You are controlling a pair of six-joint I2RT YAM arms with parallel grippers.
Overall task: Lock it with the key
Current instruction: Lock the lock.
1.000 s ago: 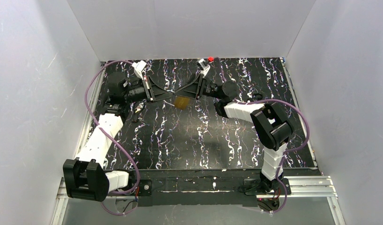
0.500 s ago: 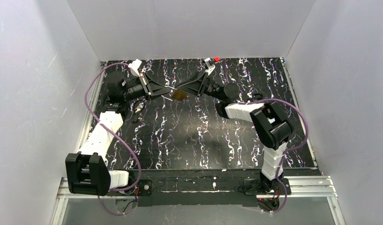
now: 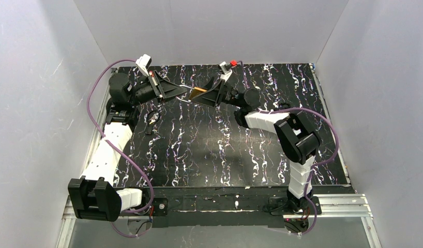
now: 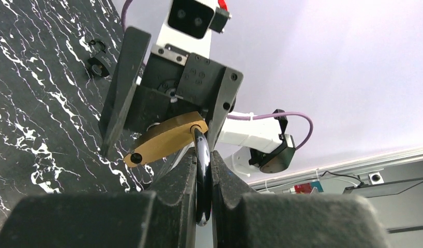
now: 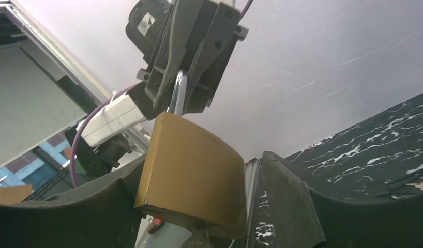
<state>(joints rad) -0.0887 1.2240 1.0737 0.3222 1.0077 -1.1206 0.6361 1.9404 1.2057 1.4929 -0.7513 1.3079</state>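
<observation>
The brass padlock [image 3: 198, 91] hangs in the air over the far middle of the table, held by my left gripper alone. My left gripper [image 3: 184, 93] is shut on its silver shackle [image 4: 201, 170], which stands edge-on between the fingers in the left wrist view. My right gripper [image 5: 204, 160] is open around the brass body [image 5: 194, 175]. In the left wrist view the body's top [image 4: 163, 142] shows one empty shackle hole, so the shackle is open. A dark shape sticks out under the body at the bottom edge of the right wrist view; I cannot tell whether it is a key.
A small black padlock [image 4: 98, 66] and a ring lie on the black marbled table [image 3: 225, 150] at the far left, below my left arm. A loose key [image 5: 421, 182] lies on the table. White walls enclose the table on three sides.
Both grippers have risen and moved toward the back wall with the padlock between them. The padlock body has tilted.
</observation>
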